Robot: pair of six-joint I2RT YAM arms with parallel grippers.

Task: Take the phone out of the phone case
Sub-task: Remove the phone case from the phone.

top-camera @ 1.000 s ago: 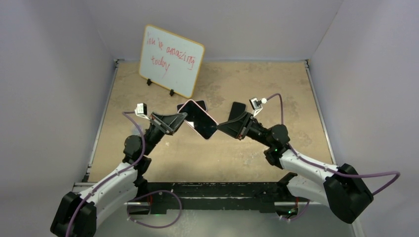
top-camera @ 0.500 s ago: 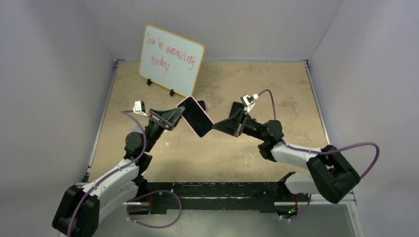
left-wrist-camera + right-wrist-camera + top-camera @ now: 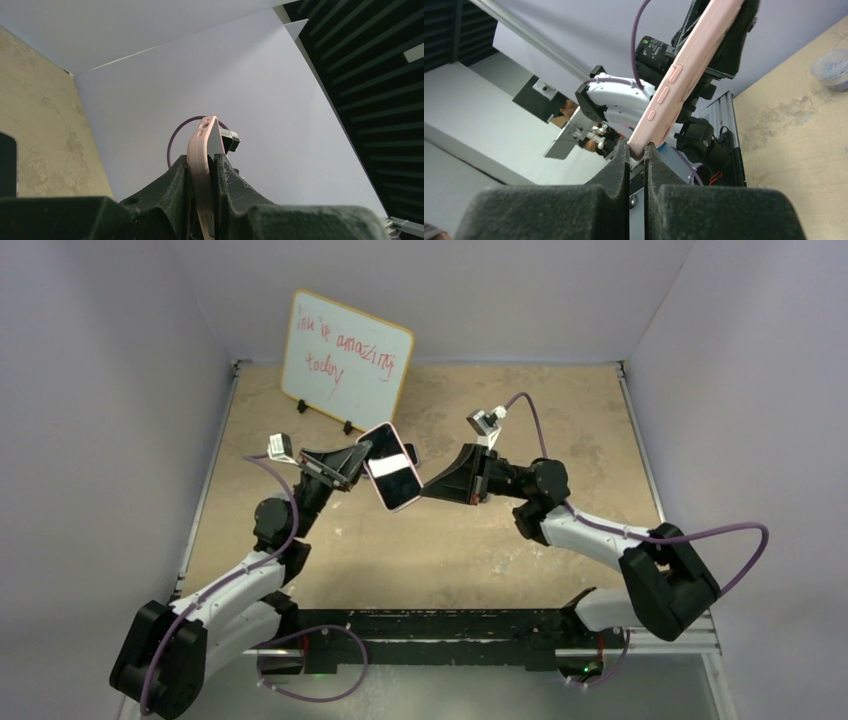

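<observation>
The phone [image 3: 392, 480], inside its pink phone case [image 3: 684, 65], hangs tilted above the tabletop [image 3: 480, 545]. The left pincer [image 3: 202, 167] clamps one edge of the phone case; the right pincer [image 3: 638, 150] pinches the opposite corner.

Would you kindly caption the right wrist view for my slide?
Right gripper pinching a corner of the pink phone case, held aloft above the tan table.

Bare table [image 3: 480, 550] near and right; whiteboard [image 3: 345, 358] blocking far left, just behind left gripper [image 3: 366, 464]; walls [image 3: 100, 440] on 3 sides.
</observation>
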